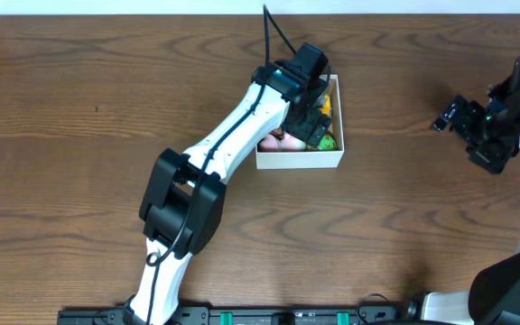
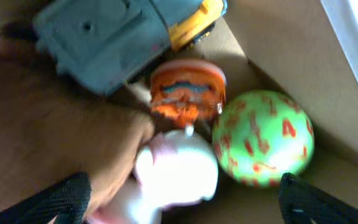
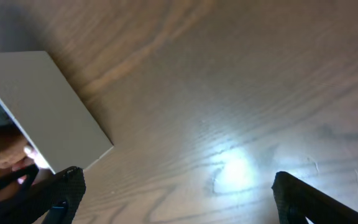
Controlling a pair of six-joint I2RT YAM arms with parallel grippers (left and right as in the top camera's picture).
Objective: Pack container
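Observation:
The container (image 1: 301,161) is a white lidless box with a tan cardboard inside, near the table's middle back. My left gripper (image 1: 312,122) hangs inside it, open (image 2: 182,198). In the left wrist view the box holds a green ball with red marks (image 2: 263,138), an orange round toy (image 2: 187,91), a white-pink soft toy (image 2: 178,169) between my fingertips, and a grey-and-yellow toy vehicle (image 2: 120,31). My right gripper (image 1: 454,116) is open and empty over bare wood at the far right (image 3: 176,199). The box's white wall shows in the right wrist view (image 3: 48,106).
The brown wooden table (image 1: 79,135) spreads around the box. The left arm (image 1: 233,135) slants from the front edge up to the box. A black cable (image 1: 278,32) runs from the left arm's wrist up past the box's back. The right arm base (image 1: 513,289) sits at the front right.

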